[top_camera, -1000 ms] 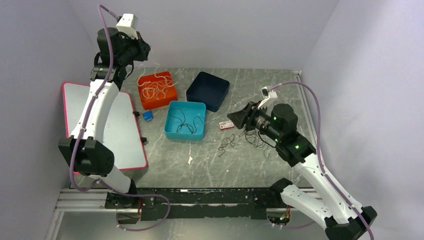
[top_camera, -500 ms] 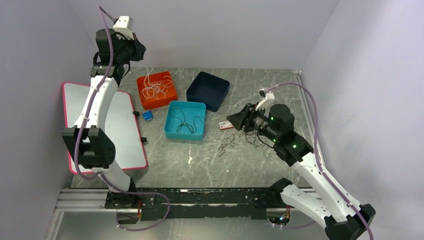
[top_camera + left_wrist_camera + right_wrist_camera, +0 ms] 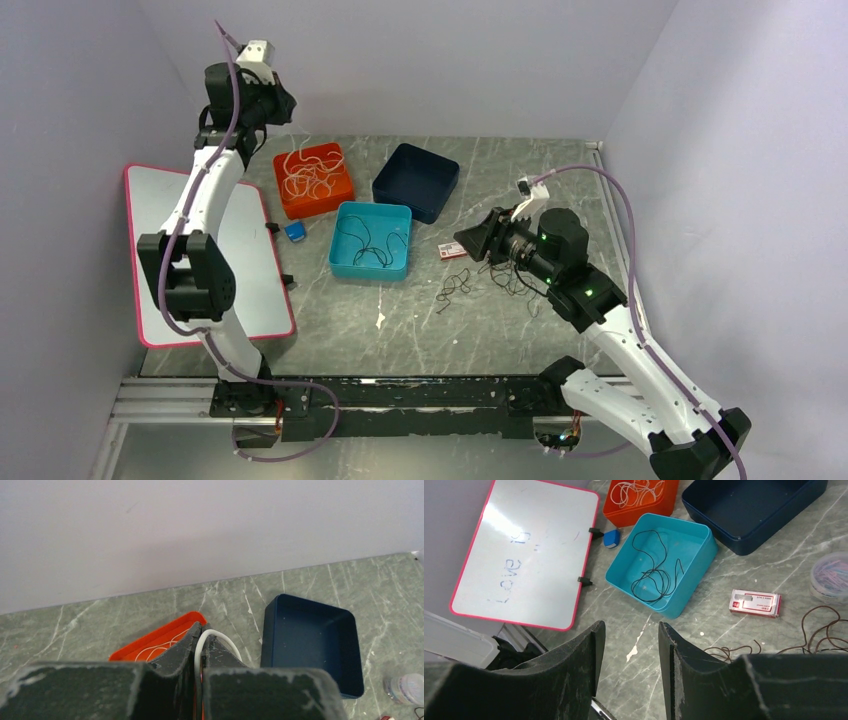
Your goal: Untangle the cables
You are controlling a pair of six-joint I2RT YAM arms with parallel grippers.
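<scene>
Over the last second the left arm has come down a little and shifted slightly, and the left fingers (image 3: 191, 642) now sit high above the orange bin (image 3: 349, 172), pressed together on a loop of white cable (image 3: 216, 638) that arches out from between them. In the top view the strand below the grip is too faint to follow, so I cannot tell whether it is free of the white pile in the bin or dragging others with it. The hold reads as an attempt to pull one cable out of the heap, and its height suggests the strand is close to hanging on its own. The right arm has hardly moved in that time: the right fingers (image 3: 477, 238) hover spread apart and empty, high over the tabletop (image 3: 400, 330), just beside the loose brown cables (image 3: 455, 285) that lie knotted there. A black cable (image 3: 654, 575) lies coiled in the teal bin (image 3: 689, 587), and the navy bin (image 3: 415, 180) holds nothing I can see. Judging from this, sorting is partly done, with the brown tangle untouched and likely the right arm's next job
</scene>
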